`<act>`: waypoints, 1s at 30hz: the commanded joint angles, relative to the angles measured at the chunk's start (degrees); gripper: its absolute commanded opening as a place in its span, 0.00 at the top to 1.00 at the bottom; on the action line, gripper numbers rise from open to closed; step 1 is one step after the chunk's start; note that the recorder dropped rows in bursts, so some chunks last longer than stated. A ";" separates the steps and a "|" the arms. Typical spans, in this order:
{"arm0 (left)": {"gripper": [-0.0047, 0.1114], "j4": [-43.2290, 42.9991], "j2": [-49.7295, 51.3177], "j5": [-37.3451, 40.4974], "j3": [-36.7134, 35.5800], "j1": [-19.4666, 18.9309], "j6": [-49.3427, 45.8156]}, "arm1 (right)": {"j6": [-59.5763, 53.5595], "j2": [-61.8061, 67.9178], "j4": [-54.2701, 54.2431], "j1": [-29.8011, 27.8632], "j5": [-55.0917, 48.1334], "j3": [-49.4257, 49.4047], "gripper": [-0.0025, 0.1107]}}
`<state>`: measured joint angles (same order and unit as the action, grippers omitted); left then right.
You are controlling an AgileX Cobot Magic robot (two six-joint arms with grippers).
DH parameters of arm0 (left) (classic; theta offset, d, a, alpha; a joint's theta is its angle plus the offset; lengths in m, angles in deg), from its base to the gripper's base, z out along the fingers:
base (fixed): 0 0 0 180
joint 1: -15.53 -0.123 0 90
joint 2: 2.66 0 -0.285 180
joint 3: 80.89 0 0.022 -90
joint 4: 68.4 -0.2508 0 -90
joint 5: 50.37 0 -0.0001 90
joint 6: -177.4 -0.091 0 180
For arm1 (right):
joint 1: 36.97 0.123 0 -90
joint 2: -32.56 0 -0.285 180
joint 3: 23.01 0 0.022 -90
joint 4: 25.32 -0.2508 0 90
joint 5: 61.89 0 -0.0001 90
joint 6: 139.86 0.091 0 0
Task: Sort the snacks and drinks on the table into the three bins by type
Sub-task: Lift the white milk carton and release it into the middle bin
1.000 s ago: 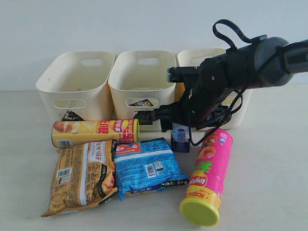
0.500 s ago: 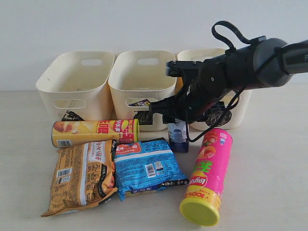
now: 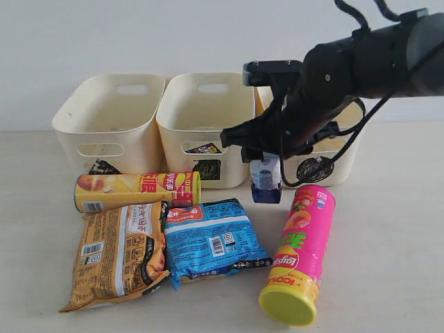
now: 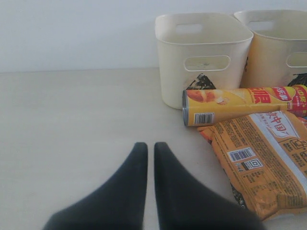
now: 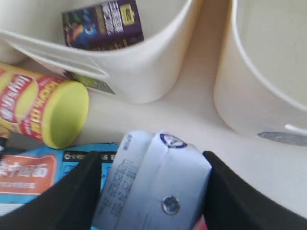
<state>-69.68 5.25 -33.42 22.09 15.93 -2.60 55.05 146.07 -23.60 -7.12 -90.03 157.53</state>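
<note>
At the far left, the left gripper [image 4: 150, 149] hangs over the table [image 4: 72, 120], jaws pressed together. Right of centre, the right gripper [image 3: 266, 161] clamps the white-and-blue carton [image 3: 266, 186], apparently clear of the table, just before the middle bin [image 3: 205, 82]. Next it likely needs carrying over that rim to join the purple box [image 5: 103, 24].

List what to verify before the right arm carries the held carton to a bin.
1. Right gripper clamped on the white-and-blue carton: ok.
2. Carton clear of the table: ok.
3. Drinks bin known, dark purple box lies in the middle bin: ok.
4. Free room beside that box: ok.
5. Left gripper shut, empty, off the route: ok.
</note>
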 commanded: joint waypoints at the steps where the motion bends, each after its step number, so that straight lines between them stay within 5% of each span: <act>1: 0.92 0.28 -0.12 0.02 -0.20 0.15 0.00 | -3.46 -6.28 -2.58 -0.02 0.26 0.16 0.98; 9: 0.92 0.28 -0.12 0.02 -0.20 0.15 0.00 | -9.49 -14.66 -5.96 -0.02 11.97 0.16 0.98; 20: 0.92 0.28 -0.12 0.02 -0.20 0.15 0.00 | -10.64 -5.35 -5.96 -0.02 31.19 0.16 0.98; 30: 0.92 0.28 -0.12 0.02 -0.20 0.15 0.00 | -12.80 0.22 -5.86 -0.02 36.03 0.16 0.95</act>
<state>-69.68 5.25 -33.42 22.09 15.93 -2.60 43.15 146.16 -29.67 -7.12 -57.55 157.44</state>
